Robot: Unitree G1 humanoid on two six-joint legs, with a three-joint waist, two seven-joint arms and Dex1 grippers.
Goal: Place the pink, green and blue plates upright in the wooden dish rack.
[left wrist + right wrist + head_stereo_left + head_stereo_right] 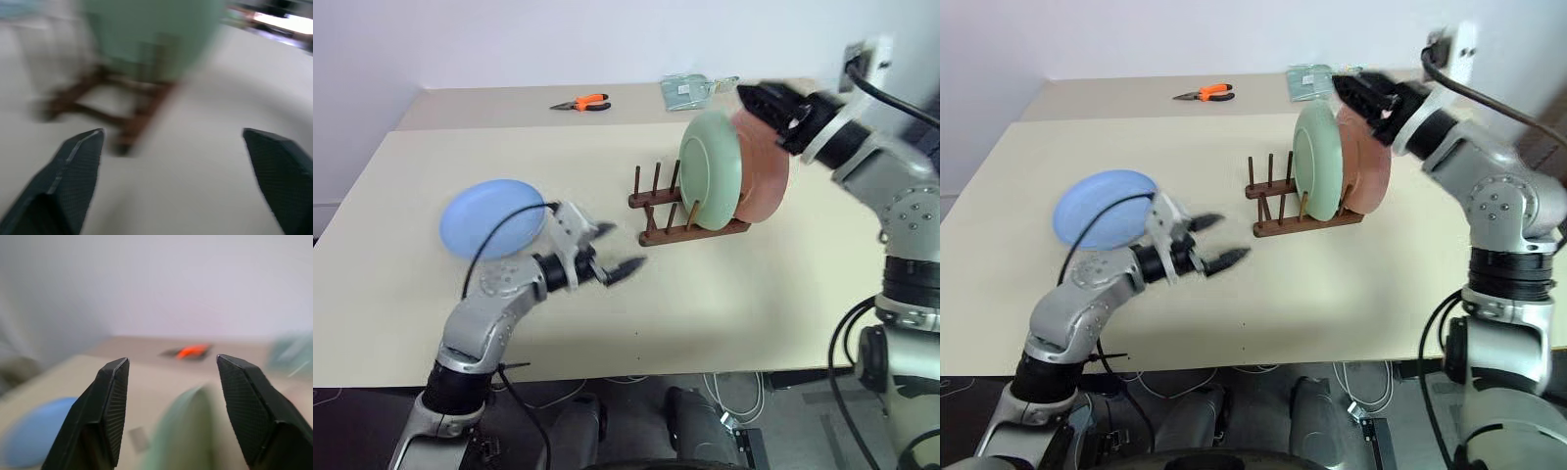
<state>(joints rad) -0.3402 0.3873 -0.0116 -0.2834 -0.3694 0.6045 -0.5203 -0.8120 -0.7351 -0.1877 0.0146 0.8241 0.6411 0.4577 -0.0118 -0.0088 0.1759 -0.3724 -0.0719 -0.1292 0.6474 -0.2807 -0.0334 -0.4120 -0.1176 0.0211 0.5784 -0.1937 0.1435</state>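
Note:
The green plate (712, 171) and the pink plate (768, 174) stand upright side by side at the right end of the wooden dish rack (668, 210), pink behind green. The blue plate (492, 217) lies on the table at the left, just behind my left arm. My left gripper (625, 247) hovers open and empty over the table between the blue plate and the rack, pointing at the rack (122, 103). My right gripper (756, 97) is open and empty just above the top rims of the two racked plates, with the green plate (188, 431) below its fingers.
Orange pliers (582, 102) and a clear packet (690, 90) lie on the far table beyond the rack. The rack's left pegs (647, 182) stand free. A cable runs from the camera mount on my right wrist.

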